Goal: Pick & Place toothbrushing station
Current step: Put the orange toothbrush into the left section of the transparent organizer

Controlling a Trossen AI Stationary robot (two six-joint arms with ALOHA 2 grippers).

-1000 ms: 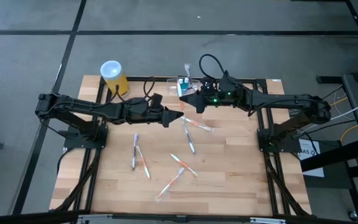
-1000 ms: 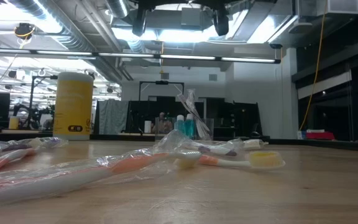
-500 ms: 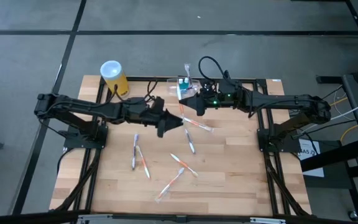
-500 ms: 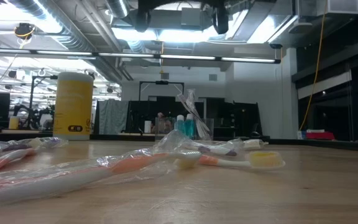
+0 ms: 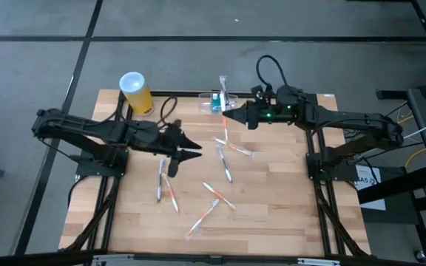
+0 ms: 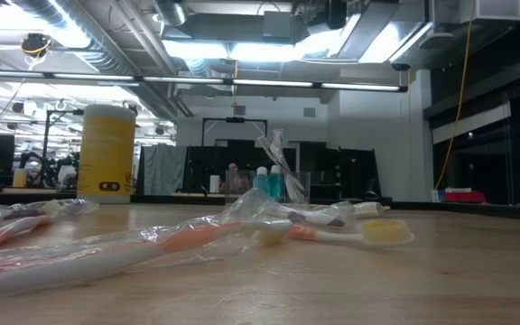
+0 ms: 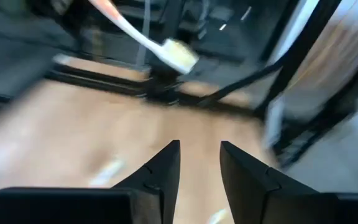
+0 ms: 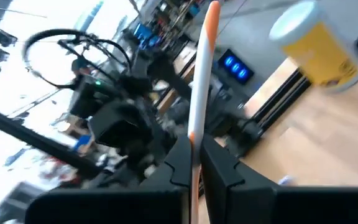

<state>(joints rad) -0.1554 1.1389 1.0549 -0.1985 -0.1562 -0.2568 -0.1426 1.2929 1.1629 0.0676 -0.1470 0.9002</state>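
The clear toothbrushing station [image 5: 213, 100] stands at the table's far edge, with blue items and a wrapped toothbrush [image 5: 222, 81] upright in it; it also shows in the low view [image 6: 273, 185]. My right gripper [image 5: 228, 117] is just near of it, shut on an orange-and-white toothbrush [image 8: 202, 74]. My left gripper [image 5: 196, 151] is open and empty over the table's middle left; its wrist view [image 7: 199, 146] shows a toothbrush head [image 7: 179, 56] farther off. My right gripper pinches the toothbrush's white shaft [image 8: 195, 134] between its two fingers. The fingers come level from the table's right and lie across the brush. The brush is lifted clear of the table, and its orange end [image 8: 212, 11] sticks out past the fingers.
A yellow canister with a white top [image 5: 134, 91] stands at the far left corner. Several wrapped toothbrushes lie loose on the wood: in the middle [image 5: 234, 148], left of middle [image 5: 161, 179] and toward the near edge [image 5: 204, 216]. The low view shows them close by [image 6: 332, 230].
My left gripper has drawn back toward the table's left and near edges, away from my right gripper. My right gripper has gone a little toward the table's right edge, still shut on the toothbrush.
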